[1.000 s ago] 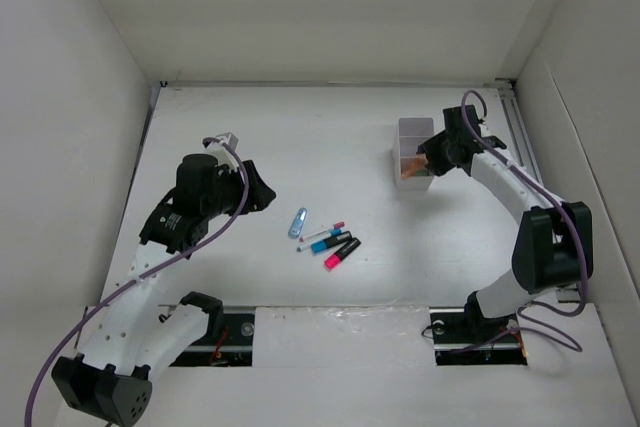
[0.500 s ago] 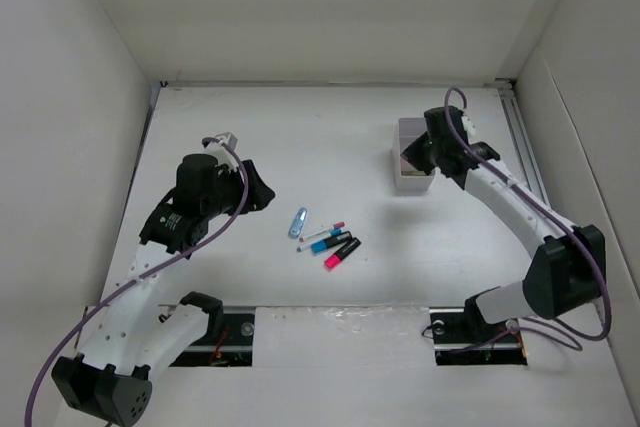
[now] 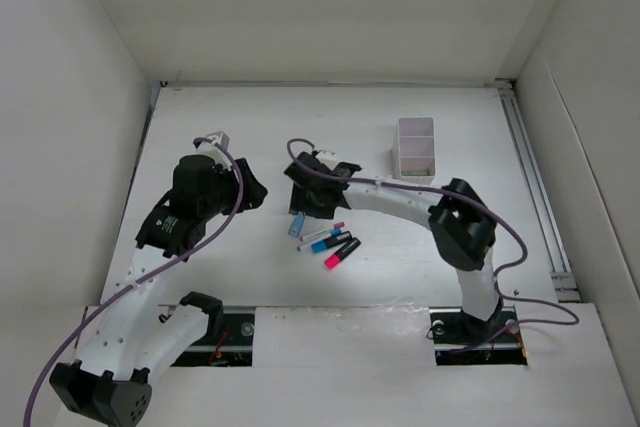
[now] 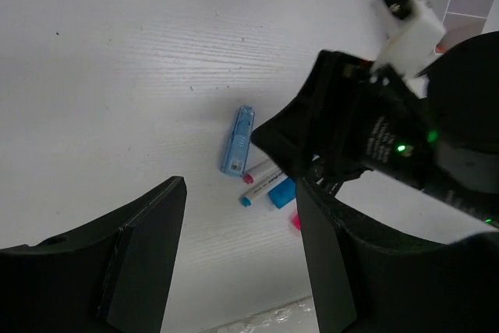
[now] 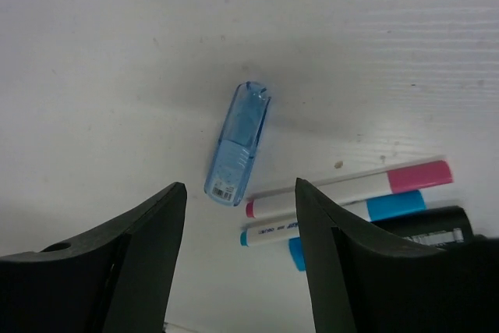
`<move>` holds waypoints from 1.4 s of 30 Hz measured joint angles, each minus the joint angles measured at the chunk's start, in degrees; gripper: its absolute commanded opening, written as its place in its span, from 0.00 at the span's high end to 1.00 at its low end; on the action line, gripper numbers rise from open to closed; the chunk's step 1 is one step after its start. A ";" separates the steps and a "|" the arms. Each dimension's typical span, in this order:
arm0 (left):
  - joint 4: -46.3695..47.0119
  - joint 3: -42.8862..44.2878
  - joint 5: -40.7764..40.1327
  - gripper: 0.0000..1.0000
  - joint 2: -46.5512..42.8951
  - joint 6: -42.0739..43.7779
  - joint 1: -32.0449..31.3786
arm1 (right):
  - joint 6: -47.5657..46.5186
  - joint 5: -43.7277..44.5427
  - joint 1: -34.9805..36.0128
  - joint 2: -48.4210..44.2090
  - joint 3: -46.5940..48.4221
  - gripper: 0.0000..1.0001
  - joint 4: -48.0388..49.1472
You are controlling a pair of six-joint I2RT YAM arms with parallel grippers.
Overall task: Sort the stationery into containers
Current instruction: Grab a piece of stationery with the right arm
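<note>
The stationery lies in a cluster at mid-table: a pastel blue stubby piece [image 3: 297,226], two thin white pens [image 3: 322,236] and two black markers [image 3: 342,251] with blue and pink ends. The white divided container [image 3: 416,150] stands at the back right. My right gripper [image 3: 304,205] hovers open and empty just above the blue piece [image 5: 238,144], with the white pens [image 5: 347,189] and a black marker [image 5: 427,228] to its right. My left gripper [image 3: 254,193] is open and empty, left of the cluster. In its view [image 4: 240,216] the blue piece [image 4: 238,140] lies ahead, and the right arm's head [image 4: 359,134] covers most of the pens.
White walls enclose the table on the left, back and right. A metal rail [image 3: 530,177] runs along the right edge. The right arm [image 3: 400,202] stretches across the table from its base to the cluster, and its cable [image 3: 500,247] loops over the near right.
My right arm has swung from the container at the back right across to the centre and now sits over the blue piece. The left arm has barely moved.
</note>
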 measured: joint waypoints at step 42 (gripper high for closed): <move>-5.27 11.58 -7.76 0.48 -2.93 -0.42 0.00 | 2.14 -0.55 2.93 11.89 13.35 0.42 -6.36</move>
